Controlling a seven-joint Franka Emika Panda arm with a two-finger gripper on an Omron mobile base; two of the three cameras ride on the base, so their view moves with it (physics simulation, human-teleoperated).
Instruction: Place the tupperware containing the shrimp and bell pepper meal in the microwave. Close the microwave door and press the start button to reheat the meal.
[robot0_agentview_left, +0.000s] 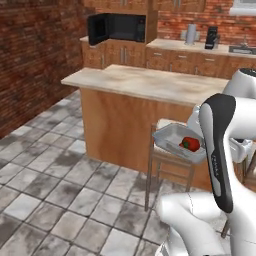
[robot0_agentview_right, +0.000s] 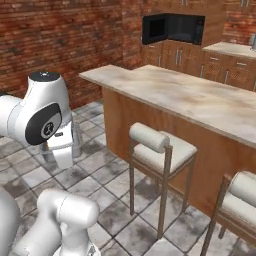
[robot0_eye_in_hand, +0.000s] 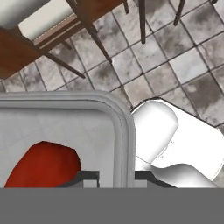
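Gripping the rim of the tupperware (robot0_eye_in_hand: 123, 131), the gripper (robot0_eye_in_hand: 117, 177) has one dark finger tip either side of the tray's raised wall, clamped on it at the bottom of the hand view. Inside the tray sits the red bell pepper (robot0_eye_in_hand: 41, 164), close to the fingers; shrimp pieces can't be made out there. Beyond the rim the hand view looks down on grey floor tiles (robot0_eye_in_hand: 192, 57) and the legs and pale seat of a stool (robot0_eye_in_hand: 43, 24).

From the left base view the tupperware (robot0_agentview_left: 172, 137) is held in the air, tilted, just in front of the wooden stool (robot0_agentview_left: 167, 165) and level with its seat, beside the front of the island. The red pepper (robot0_agentview_left: 190, 144) lies toward the tray's right end, next to the arm.

The island counter (robot0_agentview_left: 150, 82) with its pale stone top runs between the robot and the back wall. The microwave (robot0_agentview_left: 122, 27) is well apart from the tray, set in the wooden cabinets at the far side; the microwave door (robot0_agentview_left: 97, 29) stands swung open to the left, cavity dark. In the right base view the microwave (robot0_agentview_right: 182, 27) shows at top, door (robot0_agentview_right: 154, 29) open, with two cushioned stools (robot0_agentview_right: 160, 145) along the island.
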